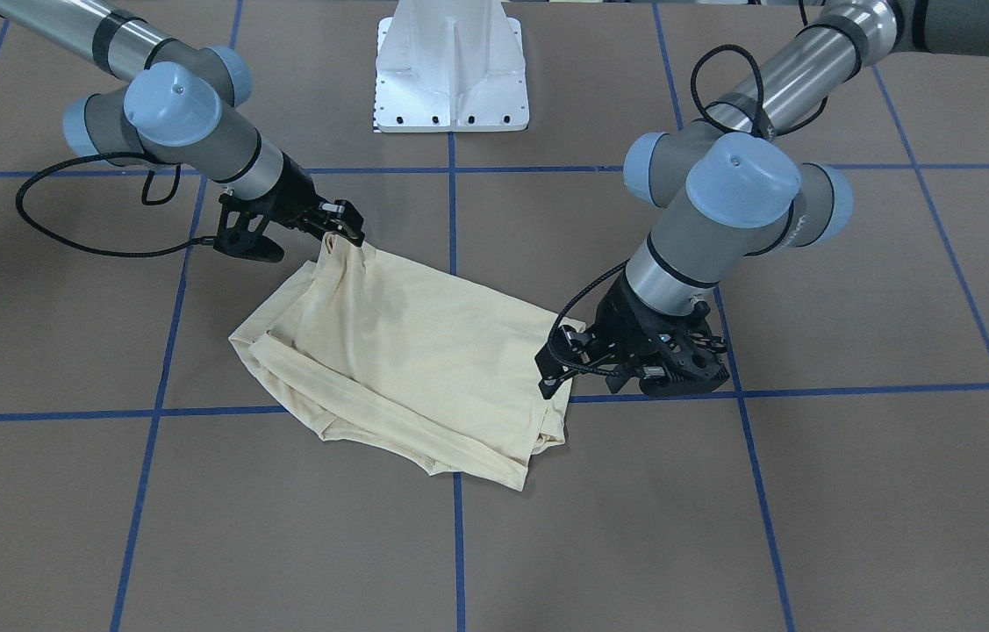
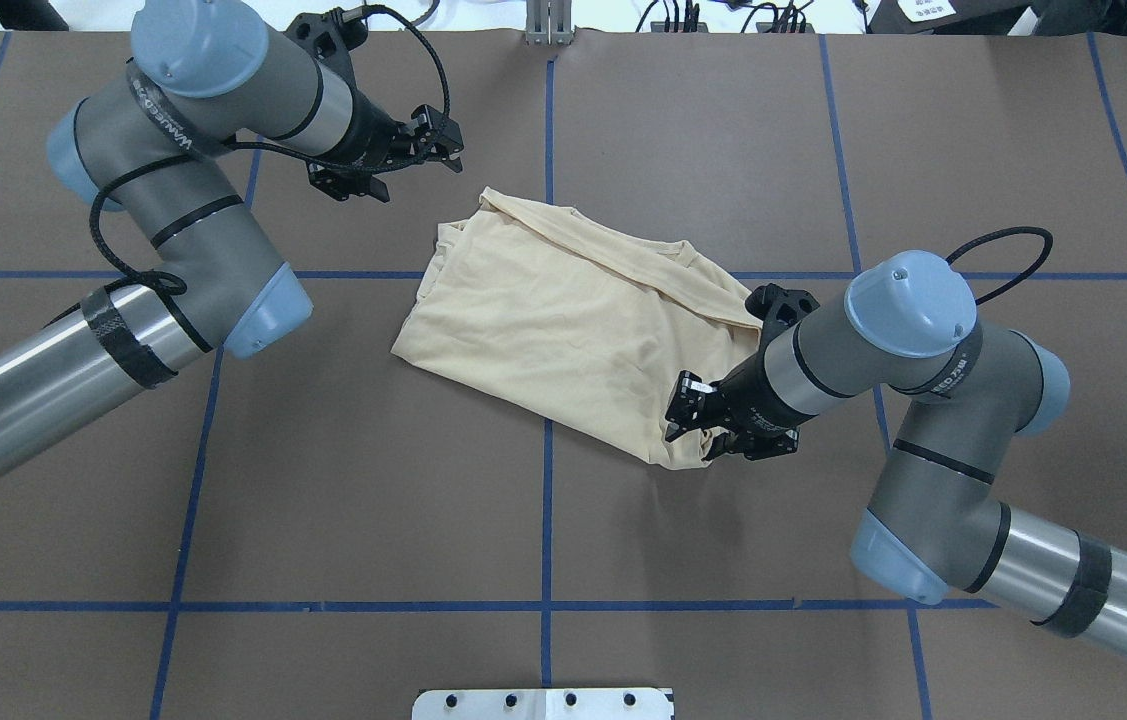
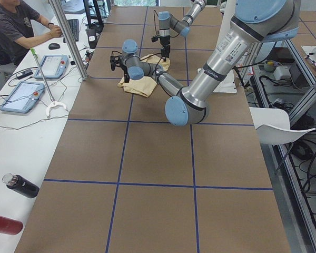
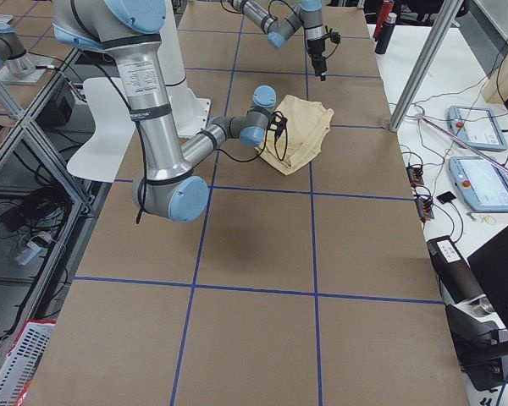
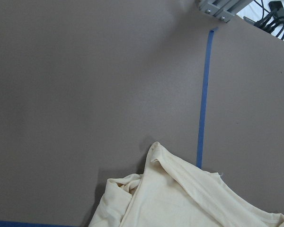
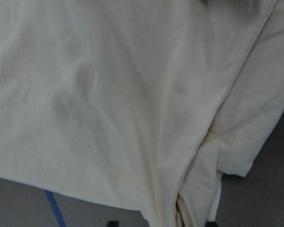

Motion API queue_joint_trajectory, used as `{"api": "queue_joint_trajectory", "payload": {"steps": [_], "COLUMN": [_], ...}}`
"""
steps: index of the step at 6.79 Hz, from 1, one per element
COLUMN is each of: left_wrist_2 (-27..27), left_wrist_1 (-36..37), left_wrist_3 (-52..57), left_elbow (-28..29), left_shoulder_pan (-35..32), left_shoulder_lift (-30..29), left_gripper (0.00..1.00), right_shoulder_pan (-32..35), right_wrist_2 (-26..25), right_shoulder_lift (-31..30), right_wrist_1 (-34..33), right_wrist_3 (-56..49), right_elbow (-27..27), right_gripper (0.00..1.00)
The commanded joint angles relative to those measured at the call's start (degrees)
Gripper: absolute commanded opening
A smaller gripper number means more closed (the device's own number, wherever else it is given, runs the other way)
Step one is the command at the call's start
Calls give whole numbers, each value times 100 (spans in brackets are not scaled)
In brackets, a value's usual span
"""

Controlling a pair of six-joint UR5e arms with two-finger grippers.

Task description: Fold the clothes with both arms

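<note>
**Right gripper [image 1: 343, 230] releases a raised shirt corner; left gripper [image 2: 441, 140] hangs free**

Opening around the cloth, the right gripper sits in the upper left part of the front-facing view. It is releasing one corner of the cream-yellow T-shirt [image 1: 424, 351], which rises there into a small peak above the brown table [image 1: 810, 527]. The rest of the garment lies flat as a loosely folded, roughly rectangular bundle near the middle of that view. The bundle lies over a crossing of the blue tape lines [image 1: 459, 544]. Stacked layers show along its lower edge, and a doubled corner juts out at the lower right.

In the right wrist view, cream knit fills almost the whole frame. A seam runs diagonally down from the upper right, and a sliver of table with blue tape shows at the bottom left.

The left gripper grasps nothing, and its fingers look spread. In the overhead view it hovers in the upper left, near the shirt's top corner but apart from it. In the front-facing view it appears just beside the cloth's right edge. Its wrist camera looks down on bare table, with the shirt's corner at the bottom of the frame and a blue line running upward right of centre.

The white pedestal base [image 1: 452, 70] stands at the top centre of the front-facing view.
</note>
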Motion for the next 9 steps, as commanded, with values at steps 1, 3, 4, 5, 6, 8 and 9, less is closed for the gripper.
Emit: {"api": "queue_joint_trajectory", "payload": {"steps": [1, 3, 4, 5, 6, 8, 9], "left_wrist_2": [-18, -10, 51, 95, 357, 438, 439], "left_wrist_1": [-447, -600, -600, -635, -644, -618, -583], "left_wrist_3": [41, -54, -316, -449, -546, -565, -565], "left_elbow": [-387, -662, -645, -654, -610, -549, -531], "left_shoulder_pan": [12, 222, 589, 740, 1046, 1172, 1172], "left_shoulder_lift": [637, 940, 957, 949, 1036, 1063, 1063], "left_gripper": [99, 99, 99, 99, 99, 99, 99], "right_shoulder_pan": [408, 760, 849, 893, 903, 920, 920], "right_wrist_2": [79, 89, 89, 89, 89, 89, 89], "right_shoulder_lift": [3, 3, 12, 21, 38, 47, 56], "right_wrist_1": [-6, -6, -6, -6, -6, -6, -6], "right_wrist_3": [-40, -75, -153, -215, -233, -233, -233], "right_elbow": [116, 117, 117, 108, 100, 100, 100], "right_gripper": [100, 100, 100, 100, 100, 100, 100]}}
